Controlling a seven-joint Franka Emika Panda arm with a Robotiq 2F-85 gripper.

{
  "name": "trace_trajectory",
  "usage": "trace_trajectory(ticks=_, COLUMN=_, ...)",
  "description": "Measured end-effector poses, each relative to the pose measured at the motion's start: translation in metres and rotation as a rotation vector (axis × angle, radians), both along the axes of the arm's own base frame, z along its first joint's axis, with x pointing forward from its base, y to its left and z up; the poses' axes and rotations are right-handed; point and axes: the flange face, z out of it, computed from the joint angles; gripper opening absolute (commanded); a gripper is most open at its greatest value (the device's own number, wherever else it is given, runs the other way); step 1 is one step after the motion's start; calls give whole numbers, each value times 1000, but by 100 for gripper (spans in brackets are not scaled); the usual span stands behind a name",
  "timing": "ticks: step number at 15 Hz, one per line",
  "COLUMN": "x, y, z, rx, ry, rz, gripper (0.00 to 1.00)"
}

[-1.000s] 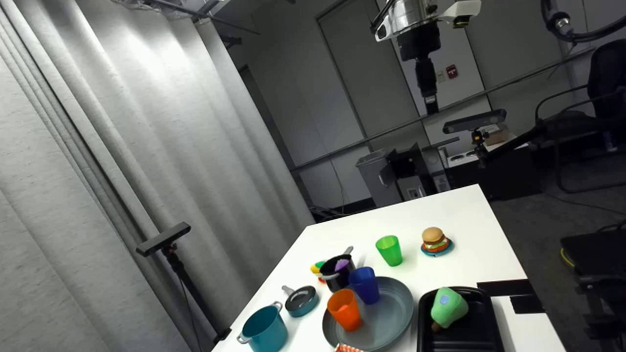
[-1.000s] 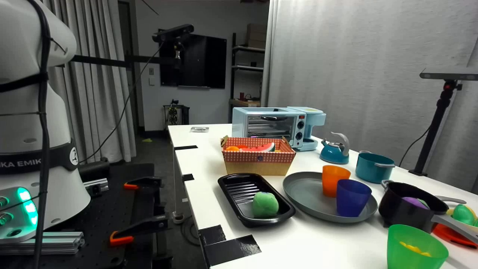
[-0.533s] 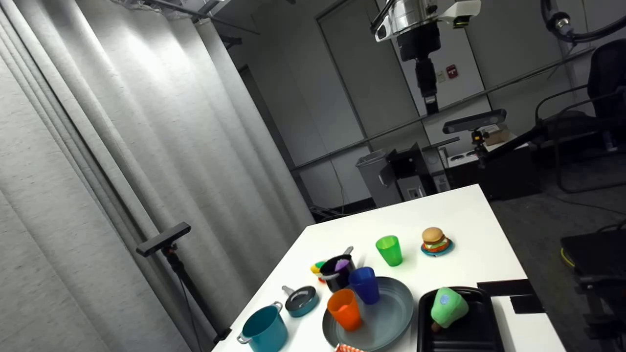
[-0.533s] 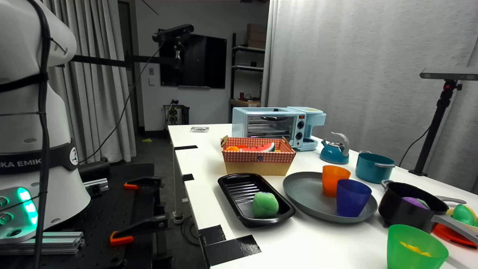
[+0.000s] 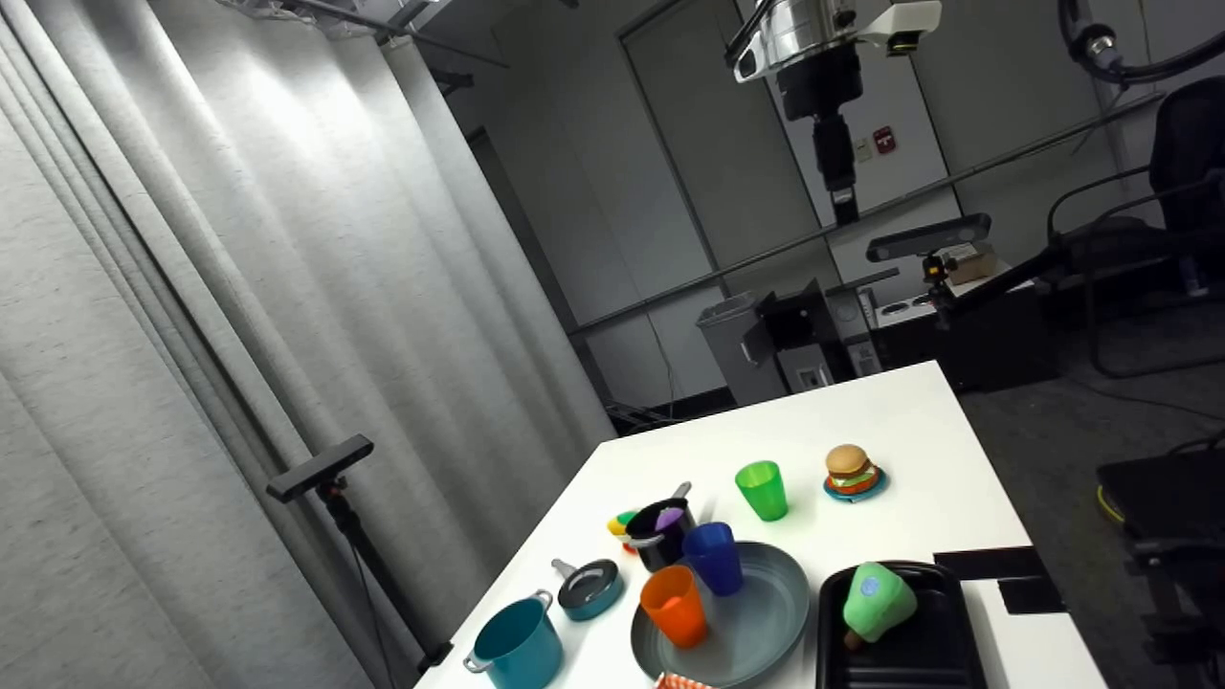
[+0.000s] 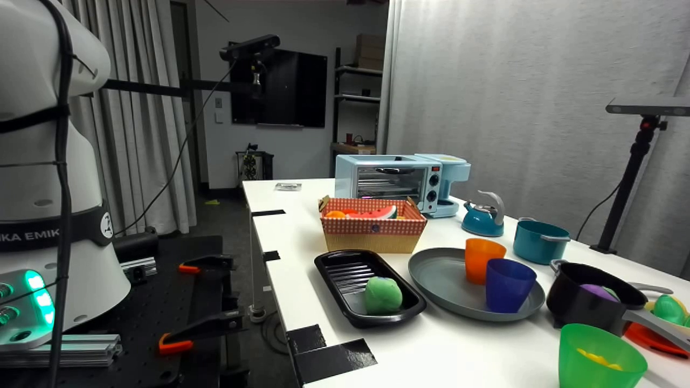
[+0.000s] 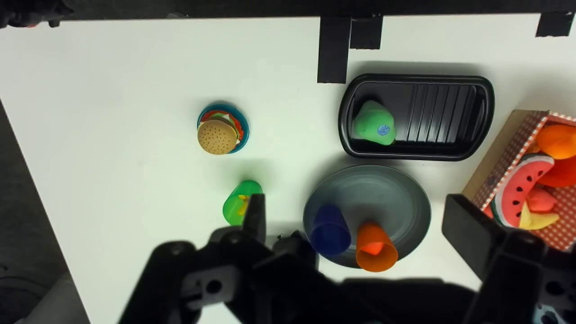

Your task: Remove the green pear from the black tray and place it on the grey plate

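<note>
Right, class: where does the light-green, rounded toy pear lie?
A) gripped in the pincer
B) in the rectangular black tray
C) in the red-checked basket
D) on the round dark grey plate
B: in the wrist view the pear lies within the black tray, apart from the grey plate.

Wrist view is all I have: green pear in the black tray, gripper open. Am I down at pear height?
Observer: No, an exterior view shows the gripper hanging far above the green pear.
Operator: The blue cup and orange cup look slanted on the grey plate. Are they tipped over?
Observer: No, in an exterior view both stand upright.
Operator: What sits beside the blue cup, partly hidden by my gripper?
Observer: A black pot, and an exterior view shows a purple item in it.
</note>
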Motion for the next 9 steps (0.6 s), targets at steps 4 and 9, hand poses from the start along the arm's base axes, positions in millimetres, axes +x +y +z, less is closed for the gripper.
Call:
trace_trajectory(ticks=4, x=2, y=5, z=-8, rx=1, ry=19, rz=11, gripper=100)
trace_trajectory(ticks=9, x=9, y=26, z=-33, rx=-2, ry=77, rz=55, gripper=100)
